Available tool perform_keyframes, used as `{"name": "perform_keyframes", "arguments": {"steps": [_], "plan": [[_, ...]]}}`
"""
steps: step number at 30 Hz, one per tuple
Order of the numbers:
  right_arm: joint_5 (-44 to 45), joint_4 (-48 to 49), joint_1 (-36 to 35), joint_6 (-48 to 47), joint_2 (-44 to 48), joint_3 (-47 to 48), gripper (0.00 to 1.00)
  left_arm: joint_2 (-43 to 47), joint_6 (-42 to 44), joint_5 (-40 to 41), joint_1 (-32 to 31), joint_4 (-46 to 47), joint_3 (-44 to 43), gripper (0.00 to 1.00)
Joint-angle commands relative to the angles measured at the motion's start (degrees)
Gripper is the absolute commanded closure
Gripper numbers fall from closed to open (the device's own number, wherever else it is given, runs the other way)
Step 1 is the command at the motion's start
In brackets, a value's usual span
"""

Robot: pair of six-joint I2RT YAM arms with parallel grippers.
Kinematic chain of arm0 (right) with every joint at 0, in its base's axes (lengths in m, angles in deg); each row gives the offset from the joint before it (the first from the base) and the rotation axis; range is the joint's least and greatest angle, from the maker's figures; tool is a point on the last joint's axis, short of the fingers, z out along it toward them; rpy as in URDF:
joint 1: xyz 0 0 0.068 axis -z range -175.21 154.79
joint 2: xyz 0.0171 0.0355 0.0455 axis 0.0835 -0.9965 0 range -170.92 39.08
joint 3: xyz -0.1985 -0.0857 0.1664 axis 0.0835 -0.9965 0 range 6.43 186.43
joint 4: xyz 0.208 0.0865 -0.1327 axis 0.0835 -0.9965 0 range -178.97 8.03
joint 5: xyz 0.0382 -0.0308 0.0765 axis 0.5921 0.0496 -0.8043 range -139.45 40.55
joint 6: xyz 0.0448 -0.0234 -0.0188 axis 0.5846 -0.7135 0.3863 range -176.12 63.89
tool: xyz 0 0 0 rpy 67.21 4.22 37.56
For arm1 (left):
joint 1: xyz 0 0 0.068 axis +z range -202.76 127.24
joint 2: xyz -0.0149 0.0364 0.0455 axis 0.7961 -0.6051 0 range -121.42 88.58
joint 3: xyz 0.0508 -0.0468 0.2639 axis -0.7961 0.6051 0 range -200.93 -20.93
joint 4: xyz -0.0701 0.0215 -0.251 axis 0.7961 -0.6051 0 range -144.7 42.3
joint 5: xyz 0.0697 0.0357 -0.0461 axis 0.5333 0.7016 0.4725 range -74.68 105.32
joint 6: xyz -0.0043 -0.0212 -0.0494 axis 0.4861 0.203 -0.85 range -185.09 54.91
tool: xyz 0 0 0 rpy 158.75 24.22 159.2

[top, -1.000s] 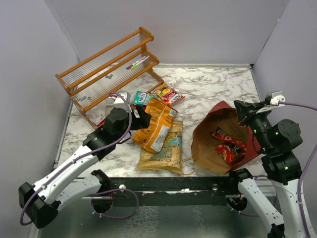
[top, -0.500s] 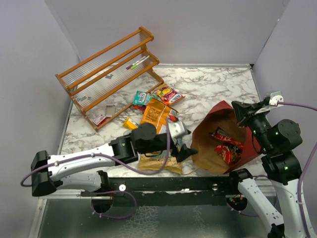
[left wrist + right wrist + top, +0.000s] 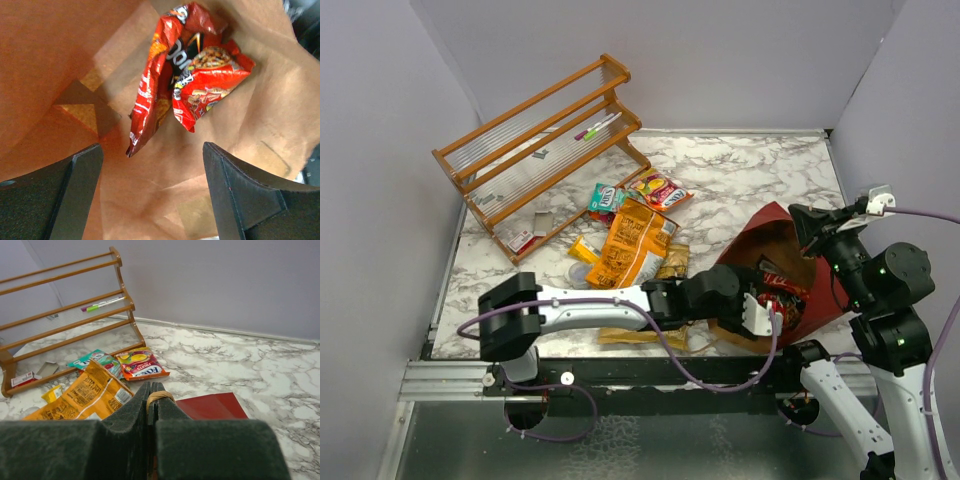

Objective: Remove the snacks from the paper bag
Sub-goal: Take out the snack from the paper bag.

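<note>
1. The left gripper (image 3: 151,150) is pushed into the mouth of the large paper carrier bag (image 3: 768,222), dark red outside and brown inside, which lies on its side at the right of the white marbled table (image 3: 750,165). Its fingers are spread wide apart with nothing between them.
2. Deep in the bag, just beyond those fingers, sit a crumpled red Doritos packet (image 3: 162,95) and a second red crinkly packet (image 3: 212,82), touching each other against the brown paper.
3. The right gripper (image 3: 152,392) is closed tight on the bag's thin twisted paper handle (image 3: 161,394), at the bag's upper edge.
4. Other snacks lie on the table left of the bag:
   - an orange chip bag (image 3: 628,245);
   - a tan bag (image 3: 672,262), partly hidden by the orange one and by the left arm;
   - a small teal-green packet (image 3: 605,196);
   - a red-and-yellow packet (image 3: 658,187) just beside the teal-green one;
   - a small yellow packet (image 3: 582,248) at the orange bag's left edge.
5. A slatted wooden rack (image 3: 535,140) stands tilted at the far left, with thin markers (image 3: 596,126) lying on its lower shelf.
</note>
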Motion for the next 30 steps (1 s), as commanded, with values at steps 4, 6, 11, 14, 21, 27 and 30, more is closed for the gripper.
{"name": "perform_keyframes", "arguments": {"steps": [4, 6, 11, 14, 21, 27, 30], "plan": [[-1.0, 1.8, 0.0, -0.7, 0.7, 2.8, 0.98, -12.0, 14.5, 2.1, 0.3, -2.4, -9.1, 0.16], [-1.3, 1.9, 0.0, -0.7, 0.6, 2.8, 0.98, -14.9, 15.4, 2.4, 0.9, -2.3, -11.4, 0.17], [-1.2, 1.9, 0.0, -0.9, 0.7, 3.0, 0.98, -18.6, 18.0, 4.6, 2.4, -0.1, -13.3, 0.22], [-1.0, 1.7, 0.0, -1.1, 0.7, 3.3, 0.98, -19.9, 18.8, 5.0, 3.2, -0.3, -13.7, 0.3], [-0.9, 1.6, 0.0, -1.1, 0.7, 3.4, 0.98, -20.6, 18.9, 3.9, 4.0, 1.1, -13.6, 0.41], [-1.3, 1.5, 0.0, -0.8, 0.2, 3.9, 0.98, -21.3, 17.5, 5.8, 4.6, 6.9, -13.0, 0.46], [-1.1, 1.2, 0.0, -0.7, 0.2, 4.4, 0.98, -20.3, 16.7, 4.9, 5.1, 9.2, -11.5, 0.51]]}}
